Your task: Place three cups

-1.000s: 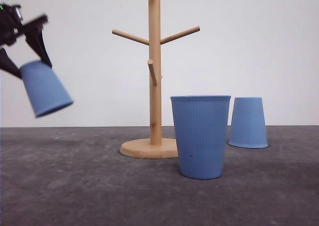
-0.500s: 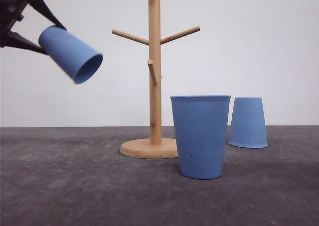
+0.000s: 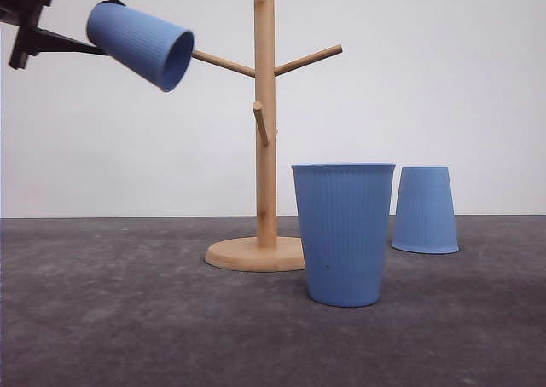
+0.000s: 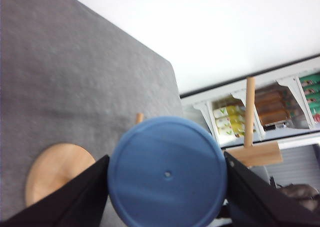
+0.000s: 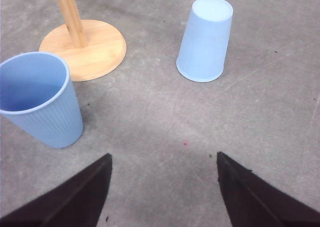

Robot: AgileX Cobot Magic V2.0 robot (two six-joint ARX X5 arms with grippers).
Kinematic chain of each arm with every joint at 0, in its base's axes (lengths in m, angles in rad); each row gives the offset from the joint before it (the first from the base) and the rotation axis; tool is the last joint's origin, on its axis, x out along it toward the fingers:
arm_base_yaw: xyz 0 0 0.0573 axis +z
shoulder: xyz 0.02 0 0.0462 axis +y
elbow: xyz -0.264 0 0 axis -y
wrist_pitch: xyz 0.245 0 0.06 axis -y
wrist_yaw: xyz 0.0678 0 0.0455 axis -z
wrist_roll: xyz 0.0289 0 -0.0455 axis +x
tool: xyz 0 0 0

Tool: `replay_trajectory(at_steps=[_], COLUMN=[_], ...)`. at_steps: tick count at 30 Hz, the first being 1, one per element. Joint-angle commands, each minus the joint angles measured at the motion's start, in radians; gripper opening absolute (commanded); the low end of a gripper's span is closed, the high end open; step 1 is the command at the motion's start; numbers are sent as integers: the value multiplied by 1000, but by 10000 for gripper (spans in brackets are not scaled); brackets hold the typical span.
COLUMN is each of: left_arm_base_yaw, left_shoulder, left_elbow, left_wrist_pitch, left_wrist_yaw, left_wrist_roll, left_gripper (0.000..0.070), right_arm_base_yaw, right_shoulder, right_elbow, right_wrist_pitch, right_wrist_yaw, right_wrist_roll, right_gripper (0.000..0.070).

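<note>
Left gripper (image 3: 64,16): grasping tilted cup (image 3: 141,44), rim just beside rack (image 3: 265,114) peg.
Right gripper (image 5: 164,187): released, above bare table (image 5: 165,122).

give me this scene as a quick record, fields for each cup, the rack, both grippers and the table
held cup: light-blue ribbed tapered plastic cup, tipped sideways, mouth toward the left peg
left gripper: shut on held cup, raised at upper left
upright cup: light-blue ribbed cup, mouth up, in front of the rack base
inverted cup: light-blue ribbed cup, base up, right of the rack
rack: wooden peg tree with round base, pegs bare
right gripper: open, nothing between fingers, above the table
table: dark grey mat
</note>
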Motion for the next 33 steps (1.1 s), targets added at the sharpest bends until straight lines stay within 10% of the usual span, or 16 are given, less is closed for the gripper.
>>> replay_trajectory(at_steps=[1, 17, 33], left_arm_base_yaw=[-20, -175, -210], left_shoulder=[0, 2, 49], left_elbow=[16, 16, 16], left_wrist_pitch=[12, -3, -28], left_wrist_yaw=[-1, -213, -239], left_wrist_roll=[-8, 60, 60], left_gripper=[310, 310, 313], right_arm_base_yaw=[3, 3, 3], right_shoulder=[3, 3, 2], right_elbow=[13, 13, 13], right_wrist_pitch=[10, 11, 11], right_wrist_yaw=[4, 4, 3], right_wrist_roll=[3, 3, 4], right_gripper=[424, 424, 424])
